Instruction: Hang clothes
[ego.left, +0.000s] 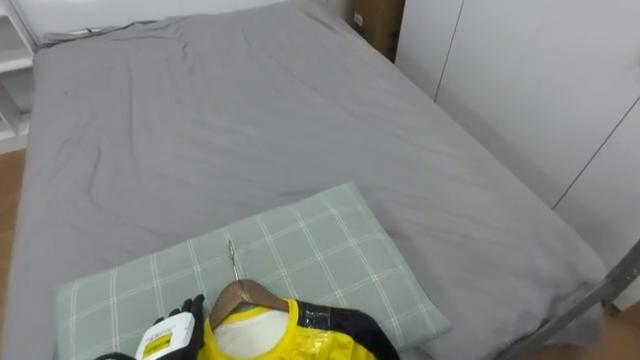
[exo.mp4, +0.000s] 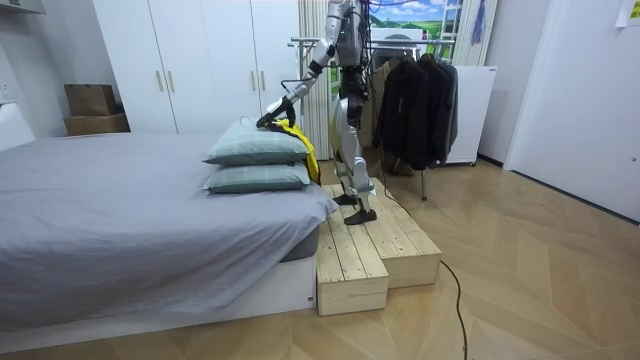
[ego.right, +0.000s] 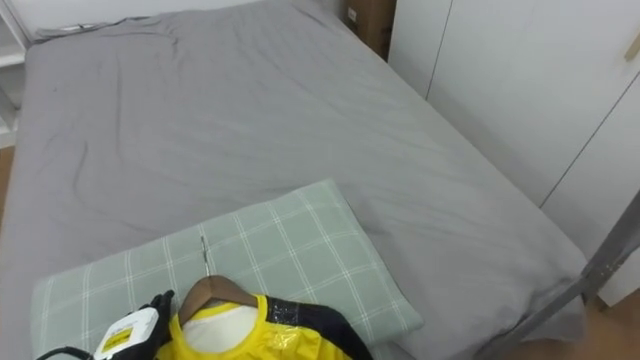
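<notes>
A wooden hanger (ego.left: 243, 292) with a metal hook (ego.left: 232, 258) lies on the top green checked pillow (ego.left: 300, 250). It carries a yellow and black garment (ego.left: 290, 338). My left hand (ego.left: 172, 328) comes in from the lower left, its fingers (ego.left: 192, 305) open at the hanger's left shoulder. In the room view I stand on a wooden platform (exo.mp4: 365, 245) at the foot of the bed, left hand (exo.mp4: 272, 116) stretched onto the pillow stack (exo.mp4: 255, 150), and the garment (exo.mp4: 303, 148) droops over the pillow's edge.
The grey bed (ego.left: 240, 120) stretches ahead, with white wardrobe doors (ego.left: 540, 90) to its right. Behind me a clothes rack (exo.mp4: 415, 95) holds dark coats. A cardboard box (ego.left: 375, 22) stands at the bed's far corner.
</notes>
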